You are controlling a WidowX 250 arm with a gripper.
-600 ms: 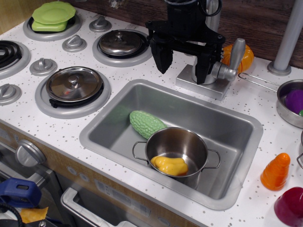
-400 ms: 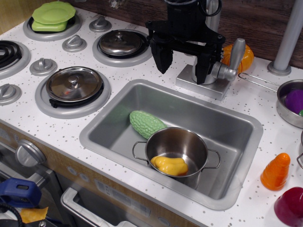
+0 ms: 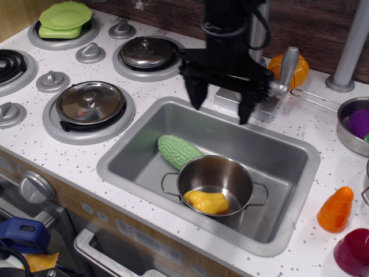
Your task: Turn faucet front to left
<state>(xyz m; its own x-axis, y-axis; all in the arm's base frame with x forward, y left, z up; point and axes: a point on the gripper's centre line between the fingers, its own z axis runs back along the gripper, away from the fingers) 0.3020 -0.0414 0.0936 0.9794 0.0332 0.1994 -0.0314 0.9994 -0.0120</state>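
Note:
The faucet (image 3: 282, 86) stands on the counter behind the sink's back rim. Its silver-grey side lever points up and to the right. Its base plate and body are mostly hidden behind my arm, and part of its spout (image 3: 258, 32) rises behind the arm. My black gripper (image 3: 220, 103) is open and empty. Its two fingers point down in front of the faucet base, over the sink's back edge. The left finger (image 3: 194, 92) is left of the base and the right finger (image 3: 246, 107) is in front of it.
The sink (image 3: 118, 164) holds a green bumpy vegetable (image 3: 177, 151) and a steel pot (image 3: 228, 170) with a yellow toy (image 3: 206, 201). Lidded pans (image 3: 89, 102) and knobs lie to the left. A grey pole (image 3: 353, 43), a bowl (image 3: 346, 124) and an orange cone (image 3: 335, 210) stand to the right.
The gripper has come down and slightly forward, from level with the faucet body to the sink's back edge. It stays open. Nothing else moved.

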